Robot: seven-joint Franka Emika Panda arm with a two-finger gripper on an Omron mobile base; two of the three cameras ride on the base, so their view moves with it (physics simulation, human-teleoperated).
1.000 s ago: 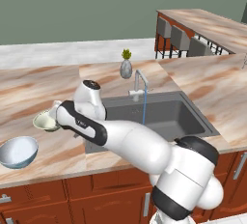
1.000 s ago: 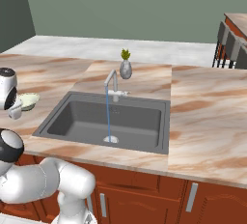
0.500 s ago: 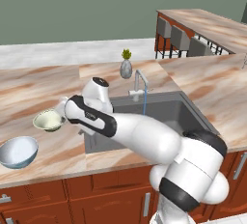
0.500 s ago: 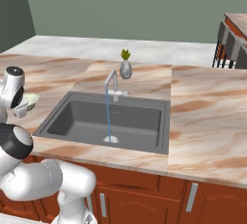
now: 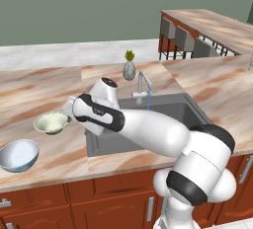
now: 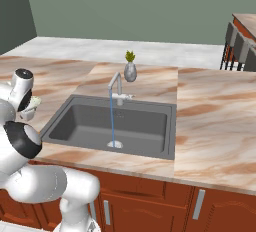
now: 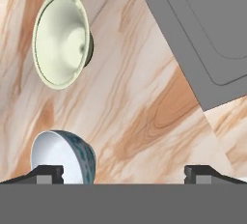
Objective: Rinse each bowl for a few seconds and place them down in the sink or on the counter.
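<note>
The gripper (image 7: 123, 172) hangs spread wide and empty over bare counter (image 7: 140, 107), between the sink (image 7: 212, 35) rim and both bowls: cream bowl (image 7: 61, 39), blue-white bowl (image 7: 60, 156).

grey vase (image 5: 129, 70) with plant; bar stools (image 5: 184, 39)

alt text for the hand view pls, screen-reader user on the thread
Looking down past the open gripper at the marble counter, with nothing between its fingertips. A shallow cream-green bowl sits upper left, a deeper blue-white bowl lower left beside one fingertip, and a corner of the dark grey sink fills the upper right.
</note>
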